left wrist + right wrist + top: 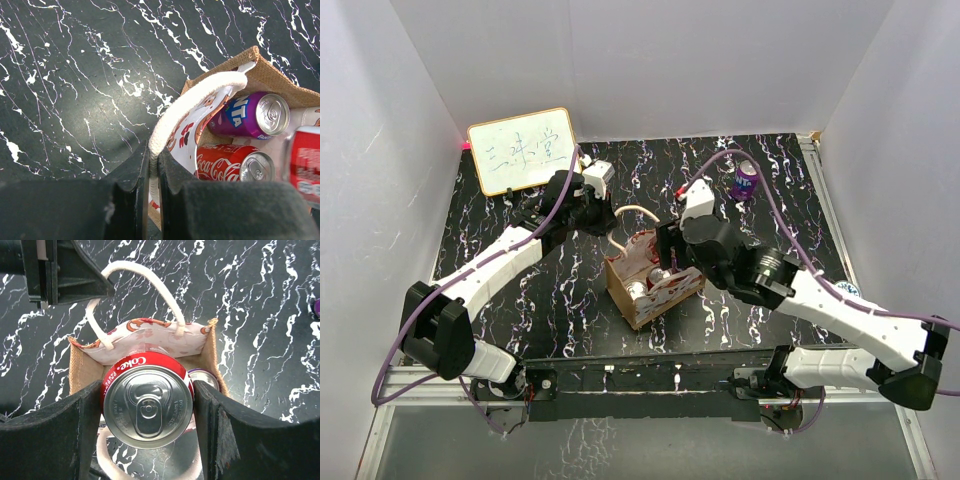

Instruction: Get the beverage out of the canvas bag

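The canvas bag (pixel 665 293) stands open mid-table, tan with a pale patterned side (pixel 150 342). My left gripper (pixel 608 217) is shut on one white loop handle (pixel 195 95) and holds it out to the bag's far-left side; its jaws (pixel 153 170) pinch the rope. My right gripper (pixel 665 262) is over the bag's mouth, shut on an upright red Coke can (pixel 147 400), which is raised above the bag's rim. Inside lie a purple Fanta can (pixel 250 115) and another red Coke can (pixel 230 162).
A purple can (pixel 745 180) stands on the table at the back right. A small whiteboard (pixel 520 150) leans at the back left. White walls enclose the black marbled tabletop (pixel 520 300) on three sides. The bag's second handle (pixel 105 460) hangs at its near side.
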`<state>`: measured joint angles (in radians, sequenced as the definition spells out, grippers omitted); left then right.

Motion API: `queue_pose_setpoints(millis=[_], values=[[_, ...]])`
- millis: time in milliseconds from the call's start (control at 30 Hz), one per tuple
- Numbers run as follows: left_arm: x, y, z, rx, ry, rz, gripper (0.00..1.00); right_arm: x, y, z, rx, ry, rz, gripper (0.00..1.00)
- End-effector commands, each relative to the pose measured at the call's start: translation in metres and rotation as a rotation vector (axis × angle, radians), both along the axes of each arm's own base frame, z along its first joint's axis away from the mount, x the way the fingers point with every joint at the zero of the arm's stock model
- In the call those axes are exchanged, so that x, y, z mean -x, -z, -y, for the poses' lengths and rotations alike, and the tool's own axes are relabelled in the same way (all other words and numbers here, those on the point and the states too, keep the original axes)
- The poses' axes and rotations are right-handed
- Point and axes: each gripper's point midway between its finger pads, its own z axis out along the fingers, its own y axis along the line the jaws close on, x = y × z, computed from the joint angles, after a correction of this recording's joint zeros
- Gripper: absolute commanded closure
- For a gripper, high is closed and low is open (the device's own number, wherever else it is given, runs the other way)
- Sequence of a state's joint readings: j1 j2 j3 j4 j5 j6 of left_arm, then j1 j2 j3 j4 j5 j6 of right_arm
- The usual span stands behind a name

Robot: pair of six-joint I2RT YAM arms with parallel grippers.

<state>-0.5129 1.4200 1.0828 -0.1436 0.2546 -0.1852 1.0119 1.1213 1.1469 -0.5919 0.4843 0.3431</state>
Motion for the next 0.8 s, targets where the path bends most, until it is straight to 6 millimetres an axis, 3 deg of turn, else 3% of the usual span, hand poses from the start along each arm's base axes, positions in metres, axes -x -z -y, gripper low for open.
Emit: queue_pose_setpoints(millis=[0, 400, 500, 767], values=[[0.002, -0.010, 0.006, 0.017, 0.021, -0.003, 1.00, -0.009, -0.063, 0.017, -0.176, 0.103, 0.155, 0.74], [0.003, -0.011, 0.008, 0.025, 0.028, -0.007, 1.00, -0.005, -0.117, 0.100, -0.141, 0.315, 0.348, 0.74], [0.002, -0.009, 0.008, 0.023, 0.028, -0.010, 1.00, -0.003, -0.114, 0.121, -0.145, 0.402, 0.370, 0.78], [0.002, -0.004, 0.008, 0.017, 0.027, -0.024, 1.00, -0.007, -0.079, 0.158, -0.100, 0.657, 0.390, 0.86]])
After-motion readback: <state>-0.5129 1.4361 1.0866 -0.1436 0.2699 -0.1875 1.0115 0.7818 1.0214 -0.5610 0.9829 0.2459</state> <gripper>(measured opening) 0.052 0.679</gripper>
